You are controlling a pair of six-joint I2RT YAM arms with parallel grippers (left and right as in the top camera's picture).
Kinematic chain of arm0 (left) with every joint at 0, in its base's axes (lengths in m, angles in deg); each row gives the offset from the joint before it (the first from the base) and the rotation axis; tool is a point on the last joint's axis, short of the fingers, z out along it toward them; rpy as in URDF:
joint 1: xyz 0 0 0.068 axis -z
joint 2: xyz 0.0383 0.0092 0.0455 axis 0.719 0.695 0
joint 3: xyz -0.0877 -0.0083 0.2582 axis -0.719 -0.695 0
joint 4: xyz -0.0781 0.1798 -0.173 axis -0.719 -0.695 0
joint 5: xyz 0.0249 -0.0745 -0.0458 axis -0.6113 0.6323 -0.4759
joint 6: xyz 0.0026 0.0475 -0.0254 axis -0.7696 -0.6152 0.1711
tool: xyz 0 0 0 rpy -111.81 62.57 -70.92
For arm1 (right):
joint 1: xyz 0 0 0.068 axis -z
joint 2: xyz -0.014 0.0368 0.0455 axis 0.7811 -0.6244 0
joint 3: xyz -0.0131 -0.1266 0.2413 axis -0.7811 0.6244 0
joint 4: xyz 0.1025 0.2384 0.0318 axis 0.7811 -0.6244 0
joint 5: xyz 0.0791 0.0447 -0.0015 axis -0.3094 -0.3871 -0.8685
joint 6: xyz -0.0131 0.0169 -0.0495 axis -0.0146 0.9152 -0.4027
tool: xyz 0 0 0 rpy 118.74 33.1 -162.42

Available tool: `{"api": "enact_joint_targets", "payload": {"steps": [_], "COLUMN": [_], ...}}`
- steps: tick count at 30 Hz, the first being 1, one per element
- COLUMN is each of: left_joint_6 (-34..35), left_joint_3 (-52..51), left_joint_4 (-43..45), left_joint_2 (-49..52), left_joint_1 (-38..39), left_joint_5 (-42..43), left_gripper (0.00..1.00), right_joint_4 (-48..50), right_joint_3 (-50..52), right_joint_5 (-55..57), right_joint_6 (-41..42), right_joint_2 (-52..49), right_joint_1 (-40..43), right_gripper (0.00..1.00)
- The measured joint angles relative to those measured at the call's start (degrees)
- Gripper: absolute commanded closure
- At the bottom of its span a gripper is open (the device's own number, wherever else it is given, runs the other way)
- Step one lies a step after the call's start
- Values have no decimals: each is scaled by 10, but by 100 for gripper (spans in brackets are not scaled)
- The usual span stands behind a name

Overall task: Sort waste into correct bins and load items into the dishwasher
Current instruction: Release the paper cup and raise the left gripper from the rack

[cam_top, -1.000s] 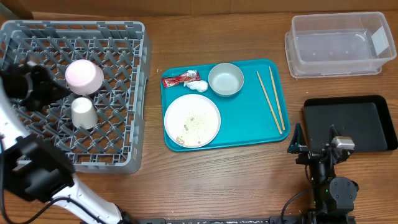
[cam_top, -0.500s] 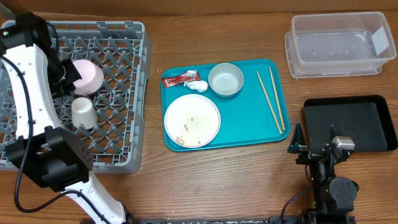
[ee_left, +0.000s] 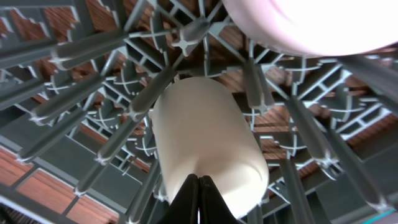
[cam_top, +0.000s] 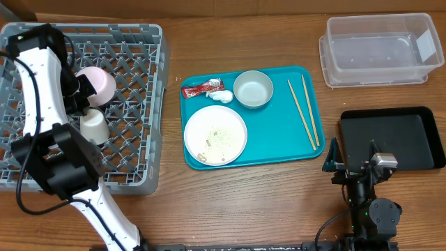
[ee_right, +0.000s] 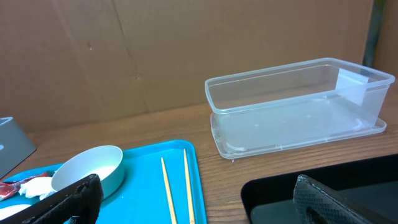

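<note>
In large square grey lattice dish rack: left gripper pinched shut, empty, over small white cup beside pale pink round bowl. On flat teal tray: red printed wrapper packet, crumpled white tissue wad, round white plate with rice scraps, white bowl, thin wooden chopsticks. Far right: clear rectangular plastic tub, shallow black tray, right gripper spread wide, empty.

No word, number or brand mark can be read anywhere. The red packet on the teal tray carries white print, too small to make out. The pale sticker on the clear tub looks blank, though it may only be blurred.
</note>
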State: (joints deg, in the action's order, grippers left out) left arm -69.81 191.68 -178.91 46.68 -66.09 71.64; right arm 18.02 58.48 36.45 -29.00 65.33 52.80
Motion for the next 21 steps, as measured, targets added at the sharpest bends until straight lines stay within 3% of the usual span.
{"api": "enact_joint_targets", "payload": {"steps": [14, 21], "left_joint_6": [2, -7], "left_joint_3": [6, 95], "left_joint_4": [-39, -66], "left_joint_2": [5, 6], "left_joint_1": [-14, -31], "left_joint_5": [5, 68], "left_gripper": [96, 96], "right_joint_4": [0, 0], "right_joint_3": [0, 0], "right_joint_5": [0, 0], "right_joint_6": [0, 0], "right_joint_2": [0, 0], "right_joint_1": [0, 0], "right_gripper": [0, 0]}}
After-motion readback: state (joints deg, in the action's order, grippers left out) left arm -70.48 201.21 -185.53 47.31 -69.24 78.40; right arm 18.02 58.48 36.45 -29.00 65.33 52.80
